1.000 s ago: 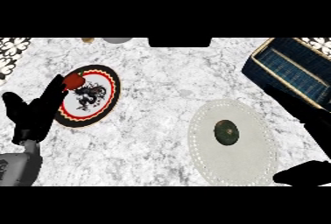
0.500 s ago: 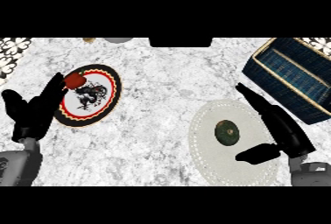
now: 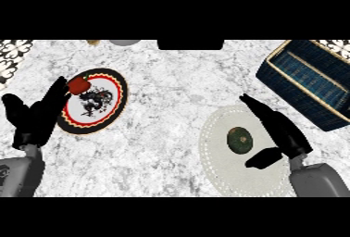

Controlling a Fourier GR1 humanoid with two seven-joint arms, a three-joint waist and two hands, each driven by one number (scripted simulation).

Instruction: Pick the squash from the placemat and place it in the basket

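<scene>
Squash point(image 3: 239, 140): dark green and round, sitting near the middle of the pale placemat point(image 3: 226, 173), nothing holding it
Right hand point(image 3: 280, 134): just right of the squash, over the placemat's right side, fingers point(image 3: 256, 107) stretched out straight and released, thumb point(image 3: 263, 157) jutting toward the squash from below, gripping nothing
Basket point(image 3: 308, 83): dark blue with a tan rim, up and to the right of the squash, off the placemat
Left hand point(image 3: 34, 118): far left of the squash, at the edge of a round patterned plate point(image 3: 103, 109), fingers straight and relaxed, resting
Red item point(image 3: 78, 84): on that plate's upper edge, well away from the squash
Step in hand: the approach, I'd say, hand alongside but no grasp yet
Next move: looks like the hand needs to settle over the squash and curl fingers and thumb round it, then lift and carry it up-right to the basket on the marble bench point(image 3: 171, 92)
</scene>
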